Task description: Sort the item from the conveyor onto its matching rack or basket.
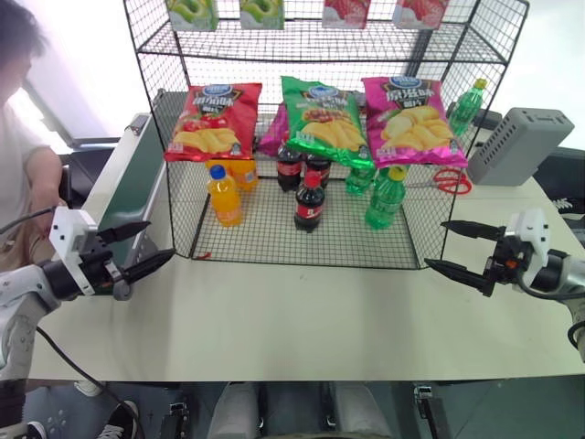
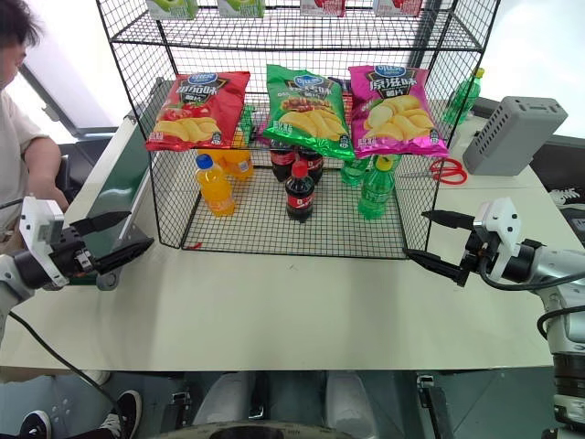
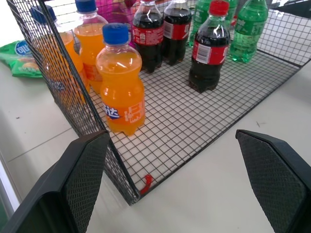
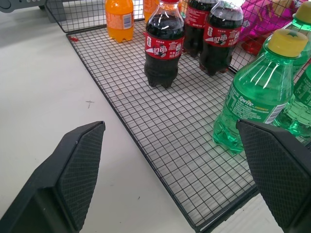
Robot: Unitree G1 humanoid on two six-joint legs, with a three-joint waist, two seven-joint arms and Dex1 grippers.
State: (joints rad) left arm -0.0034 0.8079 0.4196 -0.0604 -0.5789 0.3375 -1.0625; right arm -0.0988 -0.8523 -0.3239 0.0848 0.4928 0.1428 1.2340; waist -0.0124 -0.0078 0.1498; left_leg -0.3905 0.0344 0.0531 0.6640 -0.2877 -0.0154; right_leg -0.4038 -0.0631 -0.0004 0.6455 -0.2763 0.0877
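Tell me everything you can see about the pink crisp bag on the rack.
The pink crisp bag is large, glossy magenta, with yellow crisps pictured and a blue oval logo at its top. It lies tilted on the middle tier of the black wire rack, rightmost of three bags, beside the green crisp bag. It looks sealed and puffed. Green bottles stand below it.

The pink bag (image 1: 413,119) shows yellow crisps and a blue oval logo, beside a green bag (image 1: 323,117) and a red bag (image 1: 212,119). The rack (image 1: 302,229) is black mesh. Bottles are orange (image 1: 225,195), dark cola (image 1: 309,201) and green (image 1: 386,198). The belt (image 1: 135,183) is dark green.
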